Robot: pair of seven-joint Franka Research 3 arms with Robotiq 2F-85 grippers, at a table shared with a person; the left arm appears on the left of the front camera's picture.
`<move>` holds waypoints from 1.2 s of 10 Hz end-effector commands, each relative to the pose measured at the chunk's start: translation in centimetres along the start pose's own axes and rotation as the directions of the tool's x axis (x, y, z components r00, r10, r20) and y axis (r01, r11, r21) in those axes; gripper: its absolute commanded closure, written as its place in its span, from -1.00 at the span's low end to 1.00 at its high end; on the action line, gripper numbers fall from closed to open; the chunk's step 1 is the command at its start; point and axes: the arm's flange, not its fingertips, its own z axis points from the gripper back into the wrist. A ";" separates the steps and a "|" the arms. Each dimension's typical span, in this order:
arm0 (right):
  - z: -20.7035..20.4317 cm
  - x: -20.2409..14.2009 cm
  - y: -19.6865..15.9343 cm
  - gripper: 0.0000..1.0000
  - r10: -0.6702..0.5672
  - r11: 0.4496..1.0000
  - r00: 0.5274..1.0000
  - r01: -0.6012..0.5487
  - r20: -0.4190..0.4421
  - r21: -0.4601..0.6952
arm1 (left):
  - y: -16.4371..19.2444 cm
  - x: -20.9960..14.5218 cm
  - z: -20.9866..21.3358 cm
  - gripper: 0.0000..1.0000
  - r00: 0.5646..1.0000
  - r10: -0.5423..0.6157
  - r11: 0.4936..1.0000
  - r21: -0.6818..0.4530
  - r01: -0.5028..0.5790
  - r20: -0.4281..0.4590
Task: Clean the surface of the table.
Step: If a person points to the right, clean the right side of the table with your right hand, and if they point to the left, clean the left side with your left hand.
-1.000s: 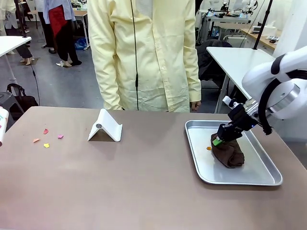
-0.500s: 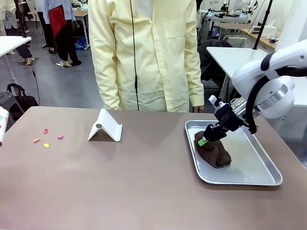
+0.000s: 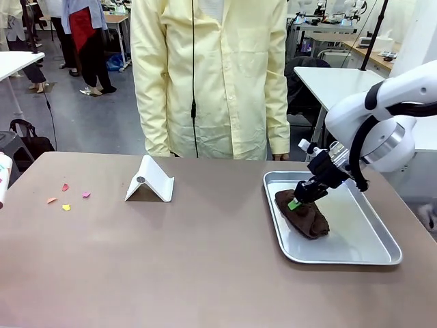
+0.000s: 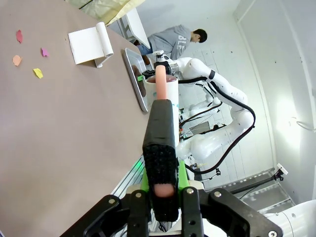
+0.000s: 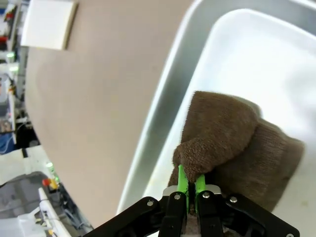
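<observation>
Both pinch: right end effector point(image 3: 295, 203), angled down, brown cloth point(image 3: 308, 220); left end effector point(image 4: 163, 180), black bar point(image 4: 160, 131).

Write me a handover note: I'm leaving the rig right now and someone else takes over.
Right gripper: shut on the brown cloth, which is in the metal tray.
Left gripper: shut on a black-gripped tool, maybe a roller; hard to tell.
Coloured paper scraps lie on the table, left of the white stand.
Done: cloth gripped.
Left: finish wiping the tray and clear the scraps, probably with the left gripper's tool.
</observation>
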 end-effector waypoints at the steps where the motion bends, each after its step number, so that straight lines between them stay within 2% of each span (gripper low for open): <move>1: 1.1 -0.2 -1.4 0.89 -0.071 0.994 0.997 0.071 0.013 -0.085 | -0.4 -0.3 -0.1 1.00 1.000 -0.024 1.000 -0.012 0.024 0.006; 5: 2.7 -1.1 -5.2 0.89 -0.221 0.958 0.973 0.230 0.073 -0.170 | -0.4 -0.3 -0.1 1.00 1.000 -0.024 1.000 -0.012 0.024 0.006; 7: 4.1 -1.8 -6.7 0.89 -0.307 0.938 0.944 0.322 0.119 -0.131 | -0.4 -0.3 -0.1 1.00 1.000 -0.024 1.000 -0.012 0.024 0.006; 8: 5.1 -2.2 -7.0 0.89 -0.311 0.945 0.941 0.321 0.131 -0.059 | -0.4 -0.3 -0.1 1.00 1.000 -0.024 1.000 -0.012 0.024 0.006; 9: 6.4 -2.6 -7.3 0.89 -0.342 0.940 0.930 0.336 0.132 0.064 | -0.4 -0.3 -0.1 1.00 1.000 -0.024 1.000 -0.012 0.024 0.006; 11: 8.6 -3.6 -8.0 0.89 -0.445 0.860 0.891 0.397 0.092 0.320 | -0.4 -0.3 -0.1 1.00 1.000 -0.024 1.000 -0.012 0.024 0.006; 12: 9.4 -4.2 -8.3 0.89 -0.470 0.792 0.880 0.388 0.065 0.471 | -0.4 -0.3 -0.1 1.00 1.000 -0.024 1.000 -0.012 0.024 0.006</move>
